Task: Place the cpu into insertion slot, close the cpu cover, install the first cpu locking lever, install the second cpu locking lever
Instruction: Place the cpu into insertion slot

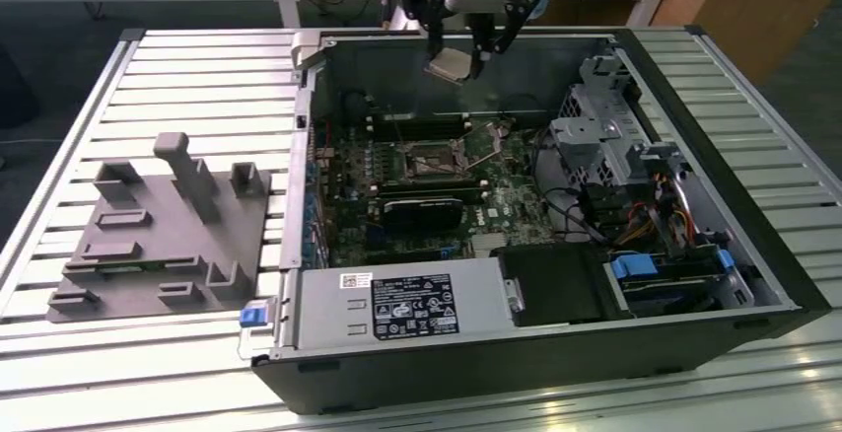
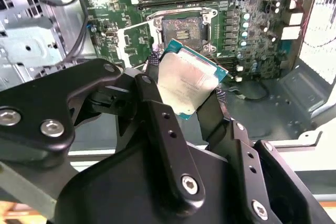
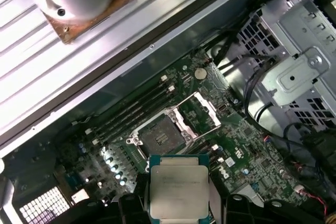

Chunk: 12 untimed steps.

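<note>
The hand hangs above the open computer case, near the case's twelve o'clock wall in the exterior view. Its two black fingers are spread wide on opposite edges of the cpu, which sits tilted between them with its dull metal top in sight in both wrist views. In the exterior view the chip is in the air at twelve o'clock from the insertion slot, well above the motherboard, touching nothing but the fingers. The slot lies bare, dark in the middle with a bright rim. The cpu cover stands swung up from one edge of it. The case lies on its side on the slatted bench. At nine o'clock from the case a grey moulded holder rests on the bench, apart from it.
</note>
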### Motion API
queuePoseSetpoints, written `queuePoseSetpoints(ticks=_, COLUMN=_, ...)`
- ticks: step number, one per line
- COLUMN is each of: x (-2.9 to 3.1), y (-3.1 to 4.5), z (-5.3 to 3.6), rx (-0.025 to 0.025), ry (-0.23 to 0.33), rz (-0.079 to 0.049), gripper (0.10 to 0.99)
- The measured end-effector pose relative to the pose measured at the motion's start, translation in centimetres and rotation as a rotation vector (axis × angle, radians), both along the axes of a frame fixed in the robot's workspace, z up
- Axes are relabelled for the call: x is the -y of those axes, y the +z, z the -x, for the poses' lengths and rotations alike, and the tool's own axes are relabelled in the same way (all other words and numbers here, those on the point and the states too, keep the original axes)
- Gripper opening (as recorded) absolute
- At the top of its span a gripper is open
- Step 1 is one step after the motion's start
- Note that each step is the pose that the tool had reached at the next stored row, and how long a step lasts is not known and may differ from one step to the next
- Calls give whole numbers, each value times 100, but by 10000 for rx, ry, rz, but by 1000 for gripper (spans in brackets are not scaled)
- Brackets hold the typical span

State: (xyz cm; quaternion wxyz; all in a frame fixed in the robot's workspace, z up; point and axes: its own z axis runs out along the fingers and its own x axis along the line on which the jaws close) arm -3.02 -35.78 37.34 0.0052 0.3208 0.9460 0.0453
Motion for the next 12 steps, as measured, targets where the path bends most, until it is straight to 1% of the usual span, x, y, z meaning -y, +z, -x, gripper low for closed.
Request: queuePoseSetpoints(ticks=12, x=0, y=-15, z=0, rx=0, ry=-1829, rz=1, gripper=537)
